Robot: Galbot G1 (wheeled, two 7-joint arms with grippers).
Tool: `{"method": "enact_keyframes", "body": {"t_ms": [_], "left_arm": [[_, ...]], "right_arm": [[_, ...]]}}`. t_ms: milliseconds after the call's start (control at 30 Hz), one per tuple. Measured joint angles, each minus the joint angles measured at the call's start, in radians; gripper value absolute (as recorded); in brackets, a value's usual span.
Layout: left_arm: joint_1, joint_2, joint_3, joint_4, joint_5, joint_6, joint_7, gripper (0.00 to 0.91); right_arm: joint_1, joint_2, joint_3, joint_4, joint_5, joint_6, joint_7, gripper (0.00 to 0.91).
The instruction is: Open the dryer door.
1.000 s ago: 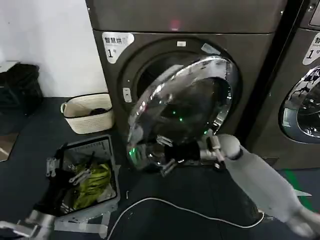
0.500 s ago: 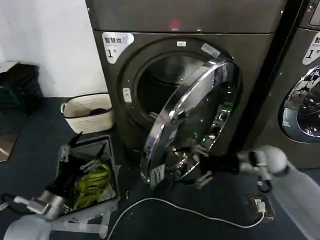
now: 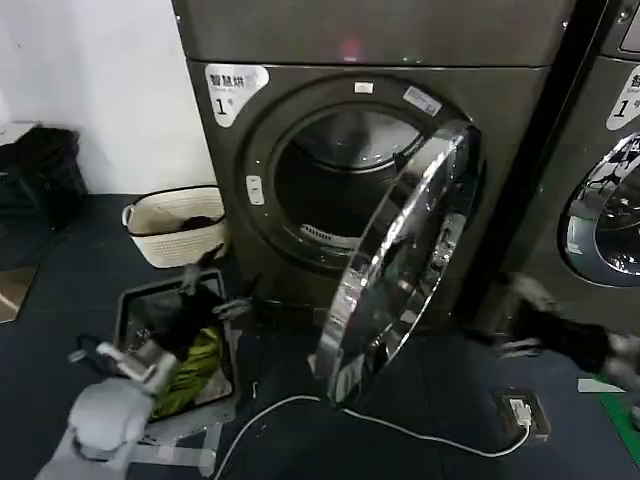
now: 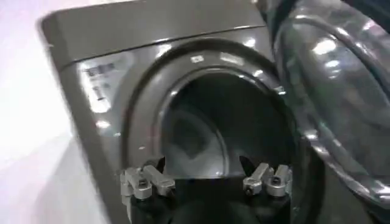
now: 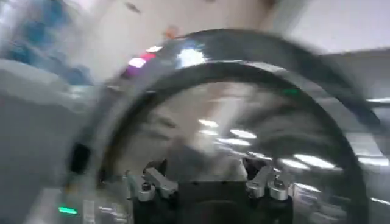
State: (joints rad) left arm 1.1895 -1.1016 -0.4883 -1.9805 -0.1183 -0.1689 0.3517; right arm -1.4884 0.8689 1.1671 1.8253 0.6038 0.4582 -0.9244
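I note the dryer door [image 3: 400, 262] has swung wider than before; my right end effector [image 3: 515, 320], fingers spread wide, has pulled away, now beside it, empty.

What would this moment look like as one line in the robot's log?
dryer door: swung wide open, drum exposed | right end effector: open, off the door | left end effector: open, low by the basket | step: door opened

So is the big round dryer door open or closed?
Open. The dryer door is swung out wide on its right-hand hinge, so you can see straight into the dark drum behind it.
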Motion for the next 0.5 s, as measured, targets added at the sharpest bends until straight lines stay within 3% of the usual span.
{"method": "enact_keyframes", "body": {"t_ms": [167,333,500], "left_arm": [[-0.062,-0.002,0.141,0.026,0.021,-0.013,0.010,0.907],[-0.127,-0.017,0.269,0.056,0.019,-0.012,0.010,0.907],[-0.199,-0.037,0.384,0.094,0.013,-0.013,0.010,0.907]], "right_arm": [[-0.127,0.137,0.266,-0.012,-0.182,0.008,0.283,0.907],[-0.160,0.273,0.494,-0.016,-0.341,-0.063,0.580,0.907],[-0.188,0.394,0.666,-0.044,-0.373,-0.123,0.850,0.907]]}}
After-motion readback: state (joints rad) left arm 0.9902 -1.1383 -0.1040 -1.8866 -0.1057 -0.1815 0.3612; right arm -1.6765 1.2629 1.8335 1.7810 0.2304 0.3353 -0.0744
